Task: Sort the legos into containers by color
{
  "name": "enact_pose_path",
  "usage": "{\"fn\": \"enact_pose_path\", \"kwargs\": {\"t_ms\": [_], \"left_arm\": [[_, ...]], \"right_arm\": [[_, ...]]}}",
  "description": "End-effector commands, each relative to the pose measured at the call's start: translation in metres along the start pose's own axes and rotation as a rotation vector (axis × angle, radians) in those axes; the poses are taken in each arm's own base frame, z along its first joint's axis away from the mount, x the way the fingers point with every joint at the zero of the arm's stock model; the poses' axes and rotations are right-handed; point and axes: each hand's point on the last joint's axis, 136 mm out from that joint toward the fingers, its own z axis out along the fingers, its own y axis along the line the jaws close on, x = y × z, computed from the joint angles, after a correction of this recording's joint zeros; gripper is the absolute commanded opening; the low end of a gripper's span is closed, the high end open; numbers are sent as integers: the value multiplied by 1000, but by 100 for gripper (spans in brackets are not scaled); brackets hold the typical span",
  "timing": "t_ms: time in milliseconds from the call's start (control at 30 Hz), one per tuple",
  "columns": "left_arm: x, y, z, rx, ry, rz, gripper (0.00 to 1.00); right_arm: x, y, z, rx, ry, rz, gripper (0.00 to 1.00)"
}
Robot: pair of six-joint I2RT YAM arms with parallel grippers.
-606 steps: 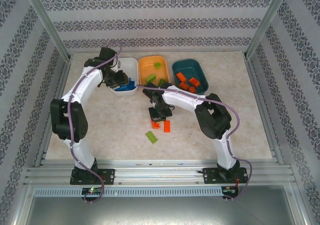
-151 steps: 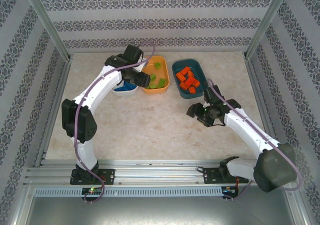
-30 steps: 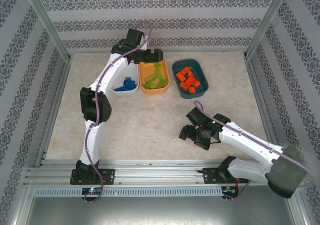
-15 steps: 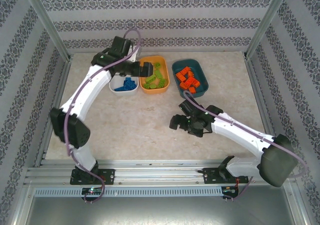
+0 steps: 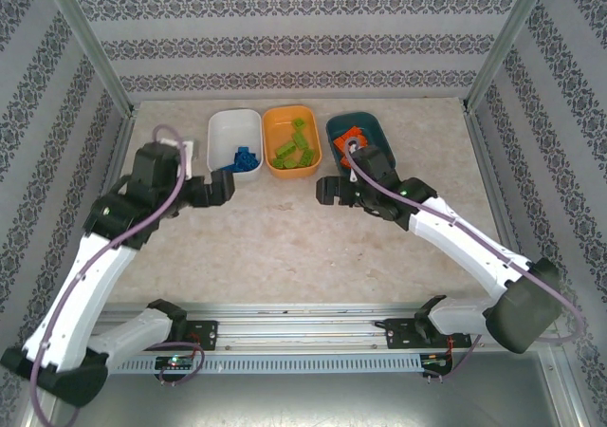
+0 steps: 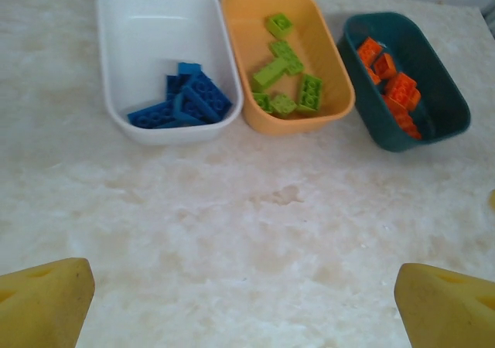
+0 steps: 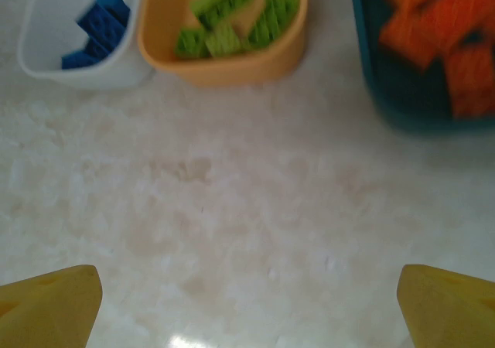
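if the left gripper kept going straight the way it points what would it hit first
Probably the bare table just short of the orange tub, since the open left gripper looks tilted downward. If it skimmed on, it would meet that tub's near wall. Depth is unclear.

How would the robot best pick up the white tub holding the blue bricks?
Probably by the thin wall at the far end of the white tub, coming straight down from above, with one of the fingers inside and one outside. The blue bricks are heaped at its near end, so the far half is bare and leaves room for a finger.
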Motion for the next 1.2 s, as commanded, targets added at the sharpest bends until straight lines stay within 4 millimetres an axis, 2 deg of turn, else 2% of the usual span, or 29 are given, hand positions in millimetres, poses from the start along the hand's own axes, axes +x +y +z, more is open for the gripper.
{"fn": "enact_pose_path", "kwargs": {"t_ms": [0,167,300,400,500,633,767,1000,1167], "left_arm": [[-3,23,-17,-74,-155,-51,100],[-10,38,-40,-83,-393,-57,100],[-17,27,-48,-12,-571,90,100],[-20,26,-53,1,-714,161,100],[-17,33,-50,-19,-816,170,100],[-8,51,-34,-94,-804,99,100],[2,54,-11,-112,-741,118,100],[8,59,13,-151,-693,133,100],[13,68,21,-200,-662,130,100]], "right_arm": [[-59,-5,-36,59,-268,-212,98],[-90,-35,-77,95,-524,-234,98],[-100,-71,-115,179,-705,-246,98],[-99,-105,-137,273,-789,-226,98],[-87,-140,-141,333,-767,-172,98],[-62,-175,-125,397,-726,-117,98],[-41,-199,-92,417,-676,-74,98],[-27,-223,-46,423,-619,-73,98],[-20,-236,-17,403,-577,-50,98]]}}
